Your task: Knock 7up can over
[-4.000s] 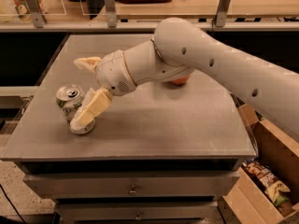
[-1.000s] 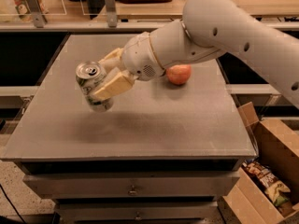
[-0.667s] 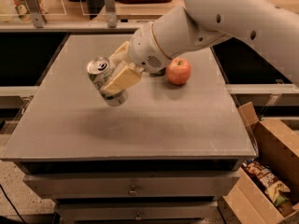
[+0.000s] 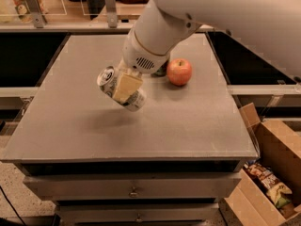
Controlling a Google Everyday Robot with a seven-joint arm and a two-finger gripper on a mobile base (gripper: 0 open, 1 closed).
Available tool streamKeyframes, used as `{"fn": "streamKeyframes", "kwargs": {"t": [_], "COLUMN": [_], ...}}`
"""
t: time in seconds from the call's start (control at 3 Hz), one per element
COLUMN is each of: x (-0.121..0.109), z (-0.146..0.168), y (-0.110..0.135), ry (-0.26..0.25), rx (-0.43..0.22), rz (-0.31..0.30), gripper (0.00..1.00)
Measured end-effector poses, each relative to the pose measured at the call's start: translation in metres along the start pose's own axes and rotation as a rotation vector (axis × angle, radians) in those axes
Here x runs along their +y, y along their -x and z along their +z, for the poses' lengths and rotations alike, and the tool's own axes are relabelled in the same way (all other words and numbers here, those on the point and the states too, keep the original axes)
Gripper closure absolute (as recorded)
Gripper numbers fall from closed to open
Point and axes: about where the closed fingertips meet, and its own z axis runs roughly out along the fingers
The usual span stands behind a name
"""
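The 7up can (image 4: 109,80), pale silver-white with small print and a silver pull-tab top, is tilted steeply with its top to the upper left. It hangs above the grey table (image 4: 70,121), and its shadow lies below it. My gripper (image 4: 125,87) is shut on the can, with one cream finger (image 4: 126,86) across its front. The white arm reaches in from the upper right.
A red apple (image 4: 179,71) sits on the table just right of the gripper. A dark object shows partly behind the arm (image 4: 161,72). An open cardboard box (image 4: 268,173) with snack bags stands on the floor at the right. Drawers run below the tabletop.
The gripper has carried the can up off the table and to the right, toward the apple. The can has tipped further from upright to steeply tilted.
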Motion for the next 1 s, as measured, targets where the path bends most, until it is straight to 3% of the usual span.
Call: {"fn": "streamKeyframes", "kwargs": {"t": [0.33, 0.67, 1.0], "x": [0.018, 0.013, 0.002], "z": [0.01, 0.009, 0.002], "y": [-0.008, -0.033, -0.05], "ry": [-0.022, -0.066, -0.079], "rx": [0.193, 0.375, 0.514], "rz": [-0.039, -0.092, -0.16], "gripper": [1.0, 1.0, 0.83]}}
